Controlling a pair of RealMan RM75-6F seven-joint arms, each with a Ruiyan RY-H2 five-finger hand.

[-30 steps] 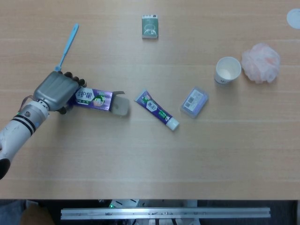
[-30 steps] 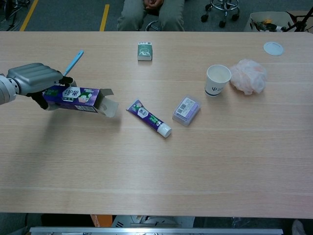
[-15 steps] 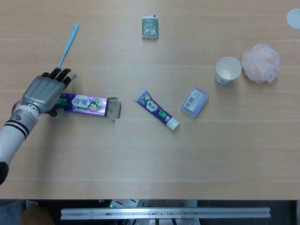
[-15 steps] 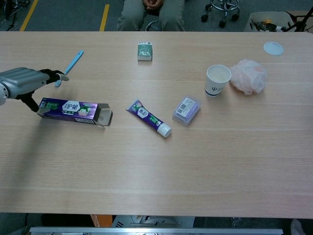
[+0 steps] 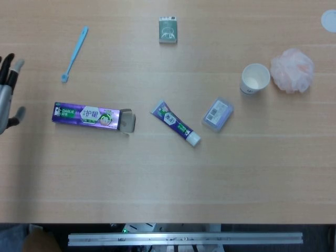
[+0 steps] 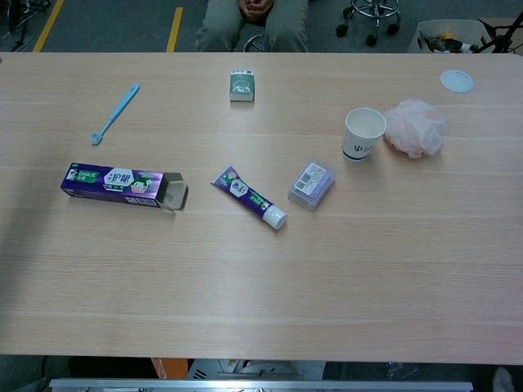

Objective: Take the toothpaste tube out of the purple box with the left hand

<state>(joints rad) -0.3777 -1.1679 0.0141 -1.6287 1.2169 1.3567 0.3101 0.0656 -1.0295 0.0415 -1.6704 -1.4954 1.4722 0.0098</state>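
Observation:
The purple box point(image 5: 93, 115) point(image 6: 122, 185) lies flat on the table, its right end flap open. To its right lies the toothpaste tube point(image 5: 176, 123) point(image 6: 249, 198), white cap pointing right and toward me, apart from the box. My left hand point(image 5: 7, 94) shows only at the far left edge of the head view, fingers spread, holding nothing, well left of the box. The chest view shows no hand. My right hand appears in neither view.
A blue toothbrush point(image 5: 74, 54) point(image 6: 114, 113) lies behind the box. A small green box point(image 5: 168, 29) sits at the back, a purple soap case point(image 5: 217, 114) right of the tube, then a paper cup point(image 5: 255, 79), a pink bath sponge point(image 5: 292, 70) and a white lid point(image 5: 329, 20).
My left hand set the purple box down, let go of it and drew away to the left edge. The box now lies flat, a little further left. The tube has not moved.

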